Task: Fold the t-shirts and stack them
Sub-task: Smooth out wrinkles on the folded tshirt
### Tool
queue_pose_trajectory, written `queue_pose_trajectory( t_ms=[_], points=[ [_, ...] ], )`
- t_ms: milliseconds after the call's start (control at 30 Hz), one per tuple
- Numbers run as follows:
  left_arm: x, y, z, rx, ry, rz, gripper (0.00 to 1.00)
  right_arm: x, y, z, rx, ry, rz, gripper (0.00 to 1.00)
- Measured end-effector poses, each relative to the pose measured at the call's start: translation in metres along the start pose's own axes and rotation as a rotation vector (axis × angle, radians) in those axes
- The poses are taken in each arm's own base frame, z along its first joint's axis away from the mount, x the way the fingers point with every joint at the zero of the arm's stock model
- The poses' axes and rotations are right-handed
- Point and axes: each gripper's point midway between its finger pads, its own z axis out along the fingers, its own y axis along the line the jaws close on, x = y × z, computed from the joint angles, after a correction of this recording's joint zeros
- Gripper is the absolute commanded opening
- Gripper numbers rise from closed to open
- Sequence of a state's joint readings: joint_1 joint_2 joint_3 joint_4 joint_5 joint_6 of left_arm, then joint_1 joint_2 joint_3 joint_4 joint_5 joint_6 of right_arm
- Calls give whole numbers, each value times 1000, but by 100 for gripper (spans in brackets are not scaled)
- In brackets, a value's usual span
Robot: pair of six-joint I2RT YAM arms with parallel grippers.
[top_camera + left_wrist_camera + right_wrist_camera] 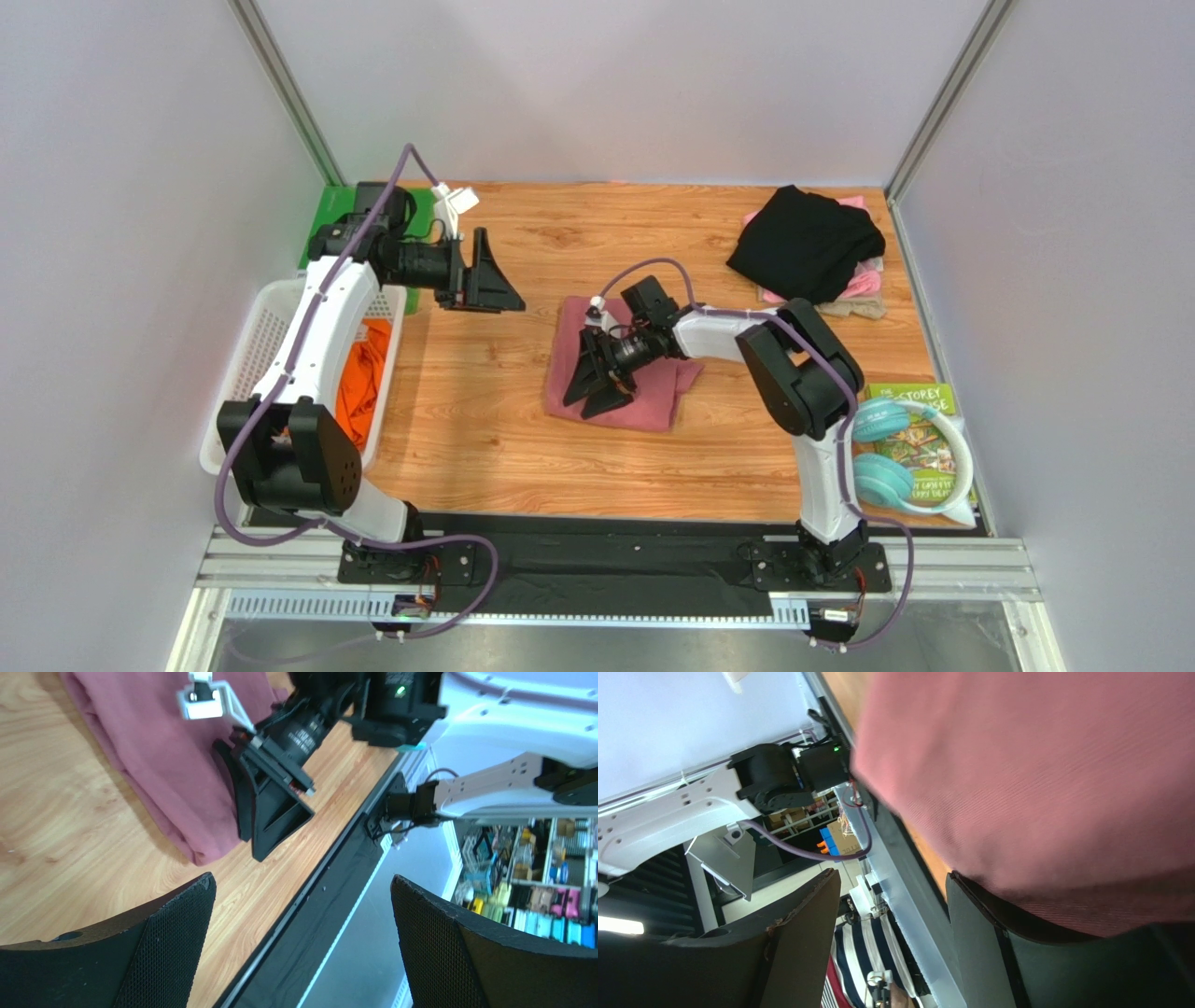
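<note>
A dusty-rose t-shirt lies folded in the middle of the wooden table; the left wrist view shows it as a folded wad. My right gripper is low over its left part and open, with one finger against the cloth and nothing in the gap. It also shows in the left wrist view. My left gripper hangs wide open and empty left of the shirt. A black t-shirt tops a pink one at the back right. An orange t-shirt lies in the basket.
The white mesh basket stands at the left edge under the left arm. A green mat lies at the back left. A picture book with teal and white headphones on it sits at the right edge. Walls close in three sides.
</note>
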State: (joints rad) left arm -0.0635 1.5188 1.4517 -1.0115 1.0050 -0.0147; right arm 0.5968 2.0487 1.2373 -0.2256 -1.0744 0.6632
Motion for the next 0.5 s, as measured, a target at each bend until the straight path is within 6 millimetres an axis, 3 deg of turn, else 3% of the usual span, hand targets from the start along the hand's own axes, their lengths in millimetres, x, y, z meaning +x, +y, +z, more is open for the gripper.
queue_pose_trajectory(
  t_ms=[100,267,400,500],
  points=[
    [-12,6,-15,-17,-67,-10,100,1,-20,10,20,17,39,63],
    [-20,13,-31,-40,-123,-19,100,-2,-26,12,32,28,38,62],
    [-18,12,-31,-32,-119,-22,100,-3,-23,9,69,23,24,63],
    [-18,10,-31,-25,-118,-25,100,-8,-1,2,98,2,-21,63]
  ],
)
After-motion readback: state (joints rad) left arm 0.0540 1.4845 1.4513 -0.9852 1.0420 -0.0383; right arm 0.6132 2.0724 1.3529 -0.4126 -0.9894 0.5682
